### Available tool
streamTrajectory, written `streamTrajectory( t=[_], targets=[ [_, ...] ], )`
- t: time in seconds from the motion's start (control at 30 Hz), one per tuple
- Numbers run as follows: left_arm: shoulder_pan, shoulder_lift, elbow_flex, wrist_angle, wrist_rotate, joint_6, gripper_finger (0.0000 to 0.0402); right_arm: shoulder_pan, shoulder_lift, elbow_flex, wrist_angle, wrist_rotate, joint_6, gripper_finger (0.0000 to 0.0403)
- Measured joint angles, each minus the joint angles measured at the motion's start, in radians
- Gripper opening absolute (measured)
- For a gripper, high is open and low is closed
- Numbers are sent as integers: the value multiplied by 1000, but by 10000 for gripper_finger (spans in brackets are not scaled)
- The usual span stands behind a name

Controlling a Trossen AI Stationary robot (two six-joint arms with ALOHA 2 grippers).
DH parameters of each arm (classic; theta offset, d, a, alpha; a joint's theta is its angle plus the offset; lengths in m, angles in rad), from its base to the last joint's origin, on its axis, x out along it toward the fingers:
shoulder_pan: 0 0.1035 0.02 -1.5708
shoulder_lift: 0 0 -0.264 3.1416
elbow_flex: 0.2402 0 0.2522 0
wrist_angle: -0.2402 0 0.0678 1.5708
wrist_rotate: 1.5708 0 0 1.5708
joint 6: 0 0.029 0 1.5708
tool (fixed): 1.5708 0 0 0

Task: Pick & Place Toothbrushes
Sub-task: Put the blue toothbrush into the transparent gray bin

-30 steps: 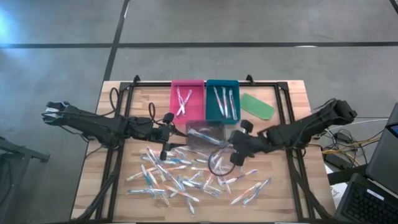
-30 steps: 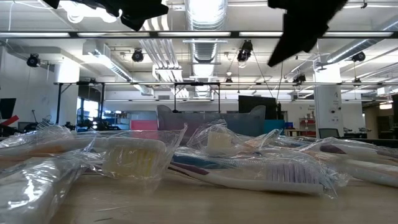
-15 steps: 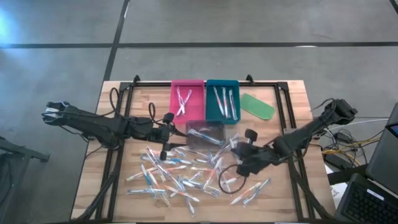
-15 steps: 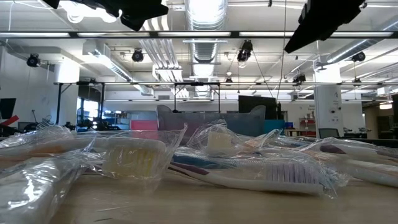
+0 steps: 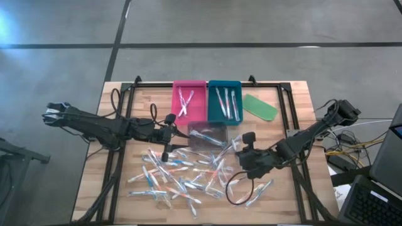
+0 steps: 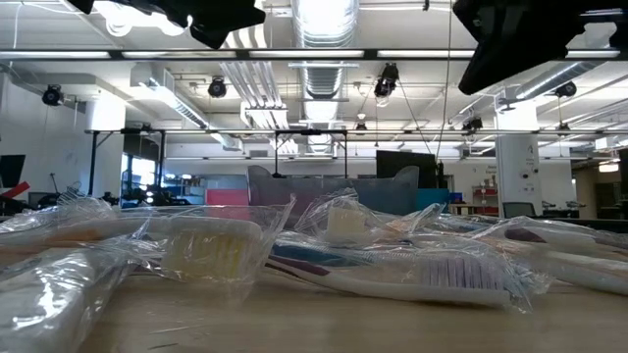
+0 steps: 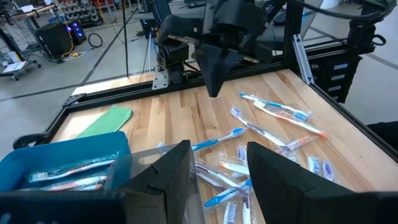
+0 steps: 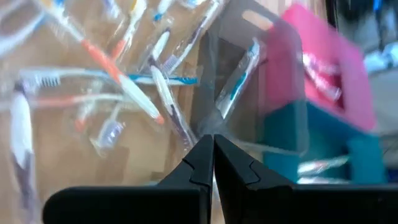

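Item: toothbrushes, loose lot, many wrapped in clear film. Location: strewn across the near half of the tabletop, from near left to near right, long axes pointing every way. Further pieces already lie in the pink tray and the teal tray at the far edge, with one in the clear tray just near of them. A flat green piece lies right of the teal tray; not part of the lot.

Item: right tool. State: fingers pressed shut, tip to tip, holding nothing, as the right wrist view shows. Position: over the right part of the scatter, pointing left towards the pile.

Item: left tool. State: fingers parted to a moderate gap, empty. Position: at the left-centre, just left of the clear tray, above the far edge of the pile.

Key relation: the nearest brushes lie directly under and just left of the right tool; a few more lie near and right of it, long axes slanting from near left to far right. The right arm looks the nearer to that right-hand cluster, the left arm to the brushes at left-centre.

Judgement: the right tool would need to open and turn its fingers across a chosen brush's long axis before descending. The trays lie far and left of it.
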Motion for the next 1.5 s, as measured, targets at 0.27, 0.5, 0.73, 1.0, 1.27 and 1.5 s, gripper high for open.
streamTrajectory(
  t=[0.27,0.5,0.73,1.0,1.27,1.5],
  targets=[
    [0,0,0,-4,0,-2,163,19,0,15,-148,-154,70,8],
    [0,0,0,-3,0,-2,163,151,0,10,-255,-272,243,8],
    [0,0,0,-12,0,-1,163,292,0,10,-292,-288,389,8],
    [0,0,0,-11,0,-1,163,329,0,6,-350,-416,598,8],
    [0,0,0,-11,0,-1,163,332,0,-31,-349,-453,779,8],
    [0,0,0,-11,0,-1,163,332,1,-63,-339,-531,826,8]
  ],
)
